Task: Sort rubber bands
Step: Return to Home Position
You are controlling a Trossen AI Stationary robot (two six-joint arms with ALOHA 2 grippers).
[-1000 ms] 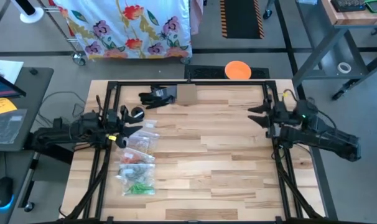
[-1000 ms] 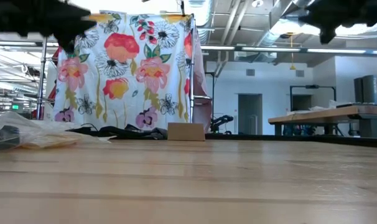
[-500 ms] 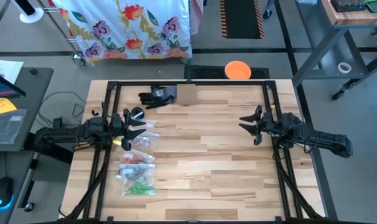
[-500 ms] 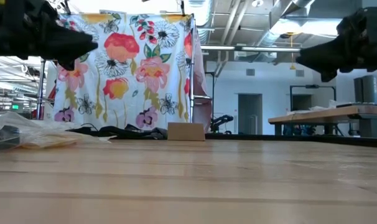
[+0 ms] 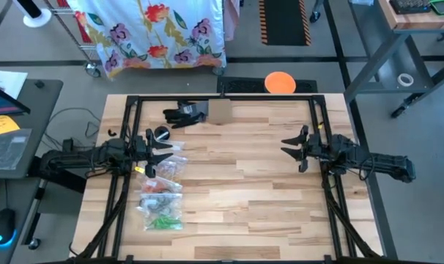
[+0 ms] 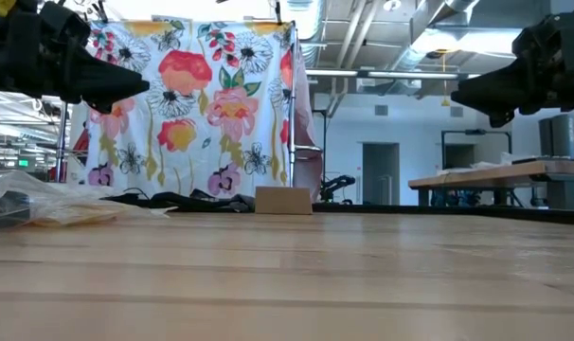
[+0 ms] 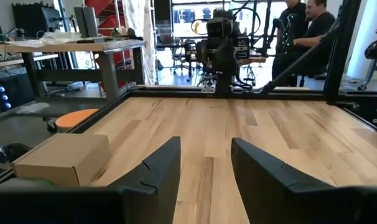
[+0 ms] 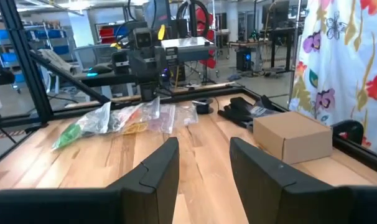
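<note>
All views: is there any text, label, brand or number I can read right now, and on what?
No text can be read in any view.
On the box: plain, no print shows.
On the bags: no label shows.
On the papers on the side desk: print too small to read.
On the left gripper and right gripper, both open over the table: no markings show.

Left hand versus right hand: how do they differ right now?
The left hand hangs over one end of the zip bags at the left of the table; the right hand hangs over bare wood at its right. The left hand points toward the table's right side, the right hand toward its left. Both are open, empty and raised off the table.
</note>
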